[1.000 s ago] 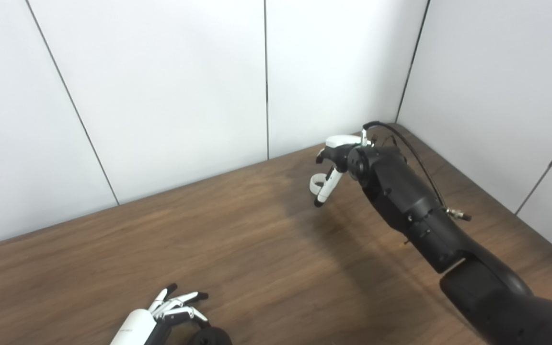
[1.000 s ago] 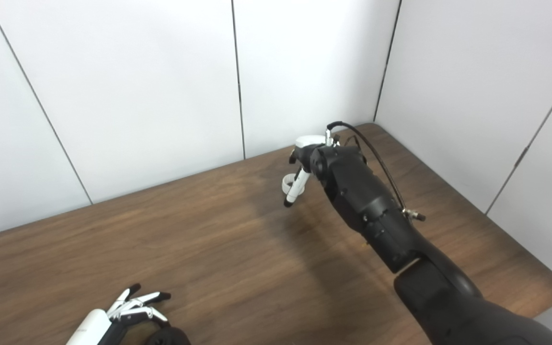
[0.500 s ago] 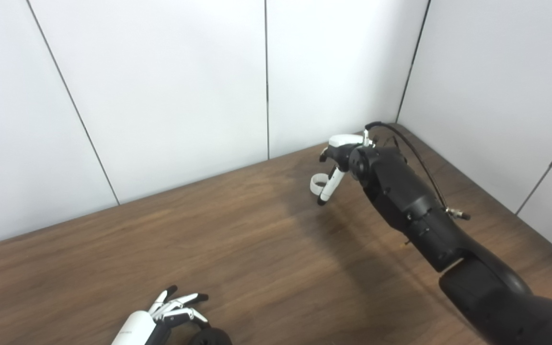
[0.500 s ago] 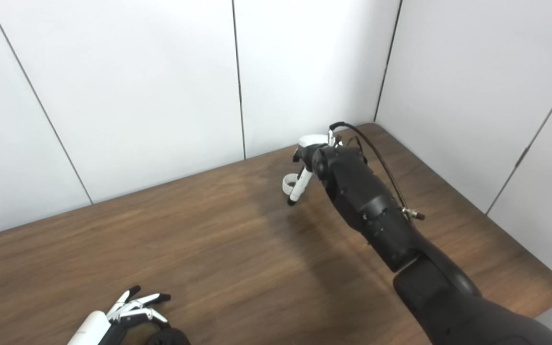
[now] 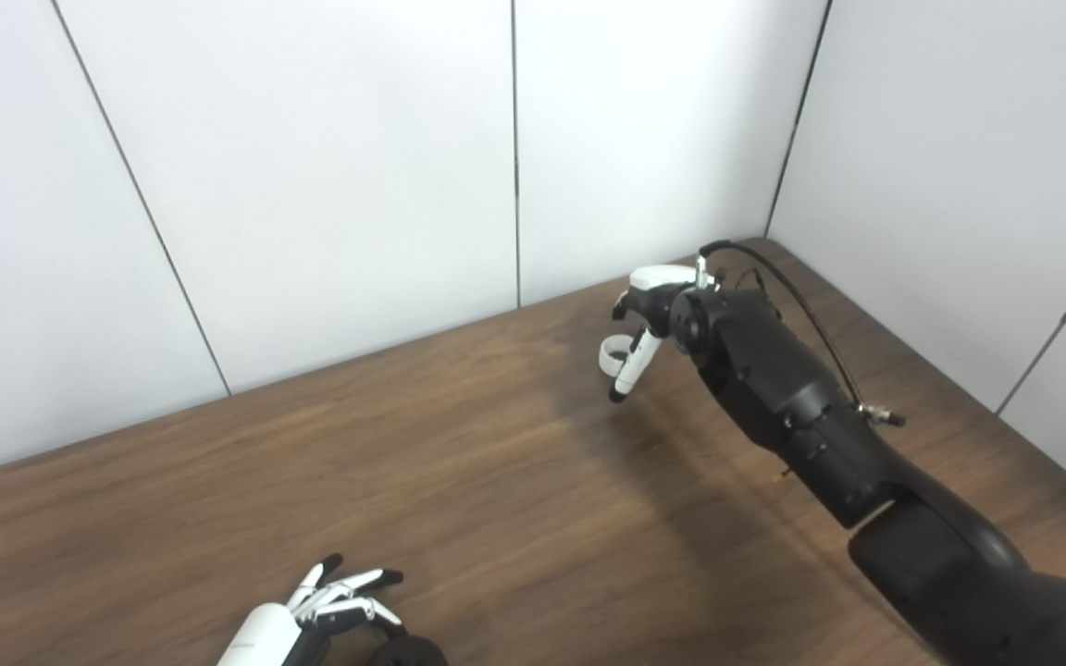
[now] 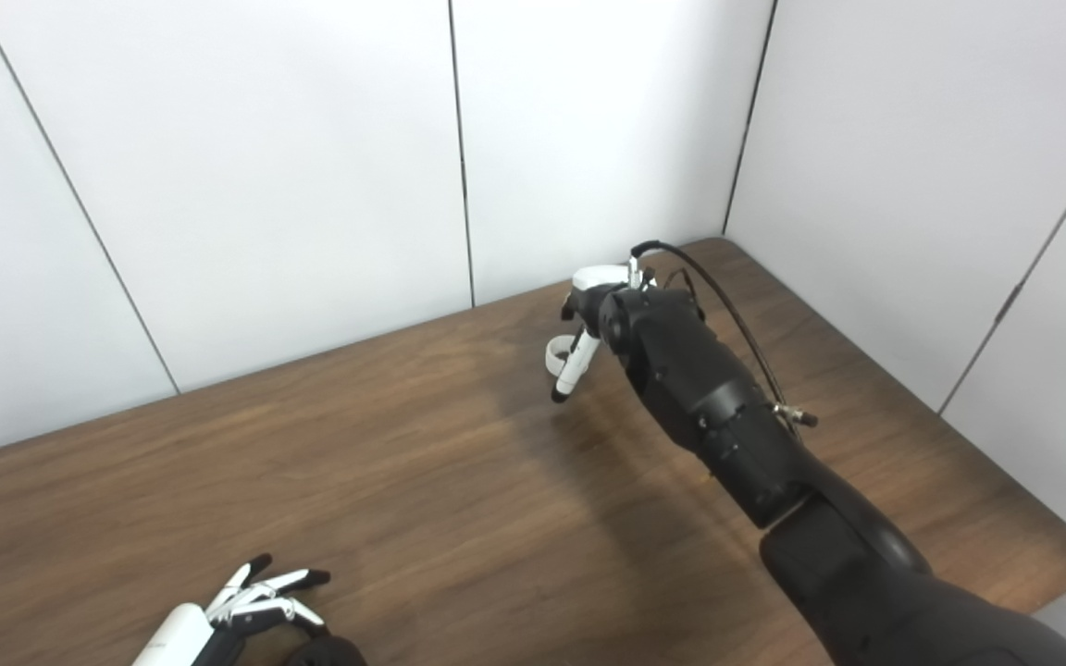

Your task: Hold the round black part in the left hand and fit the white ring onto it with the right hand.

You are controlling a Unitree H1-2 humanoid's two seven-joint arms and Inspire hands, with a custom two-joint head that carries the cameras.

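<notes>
Left eye view shows our right hand far out over the back of the wooden table, near the corner of the white wall panels. The white ring sits beside its down-pointing finger; we cannot tell whether the fingers grip it or only touch it. Our left hand is at the near edge, fingers spread over the round black part, which is cut off by the picture's bottom edge, so we cannot tell whether it is truly held.

We judge the task early: the ring and the black part are well apart, and the fitting is not yet begun. The ring must be secured and carried across to the left hand.

Against the earlier frames, little differs: the right hand has shifted only slightly around the ring, and the left hand has sunk a little lower in the picture.
</notes>
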